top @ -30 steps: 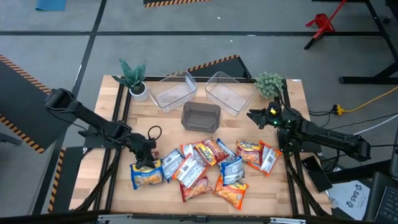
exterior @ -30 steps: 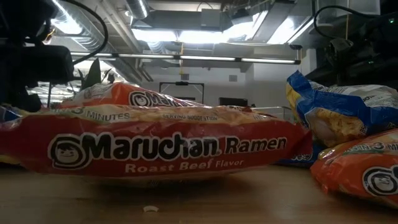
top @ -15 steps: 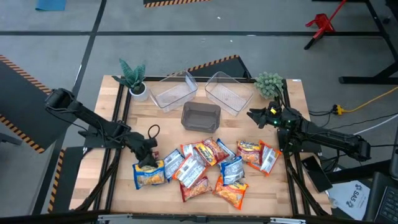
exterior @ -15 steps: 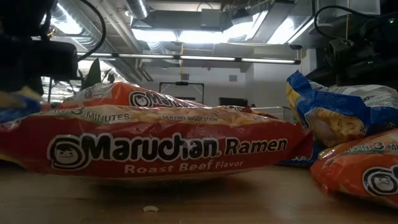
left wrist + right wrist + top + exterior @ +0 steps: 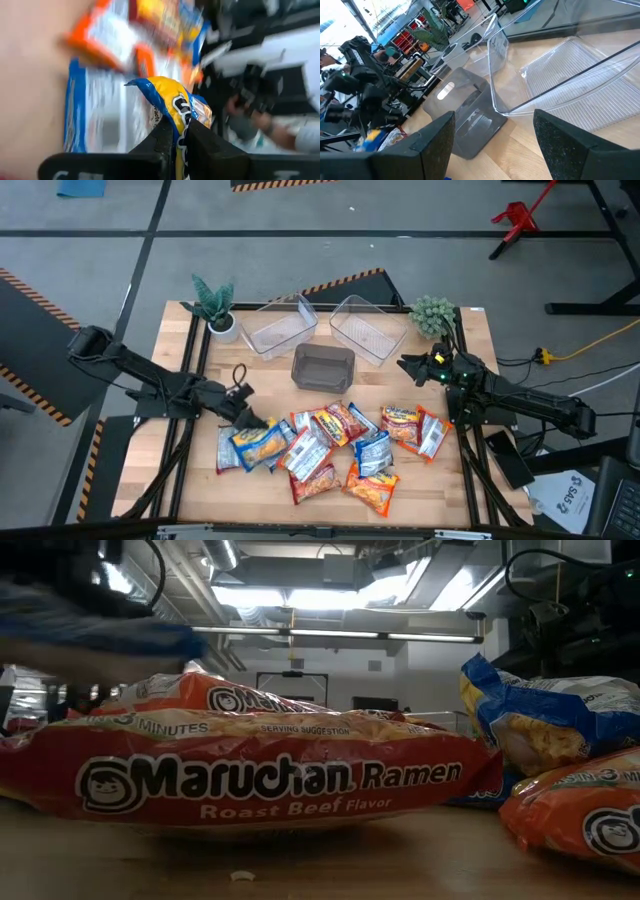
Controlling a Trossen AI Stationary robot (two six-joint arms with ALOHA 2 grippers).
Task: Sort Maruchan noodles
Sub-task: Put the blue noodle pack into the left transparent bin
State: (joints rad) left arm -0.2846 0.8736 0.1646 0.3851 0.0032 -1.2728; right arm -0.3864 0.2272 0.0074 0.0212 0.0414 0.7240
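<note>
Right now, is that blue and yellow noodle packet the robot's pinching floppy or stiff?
Probably a bit of both. The left gripper pinches the blue-yellow packet by its thin wrapper edge, which looks crinkly and bendy. It hangs tilted rather than drooping, so the noodle block inside likely stays stiff. It seems light.

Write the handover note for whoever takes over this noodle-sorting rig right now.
Left end effector: shut on a blue-yellow noodle packet, at the left end of the pile.
Right end effector: open, holding nothing, waiting at the table's right side near the clear bins.
Noodle packets: all in a loose pile along the table's front, mixed colours.
Bins: two clear bins and a grey bin stand behind the pile, with no packets in them.
Done: one packet gripped.
Left: binning that packet and sorting the others.
</note>
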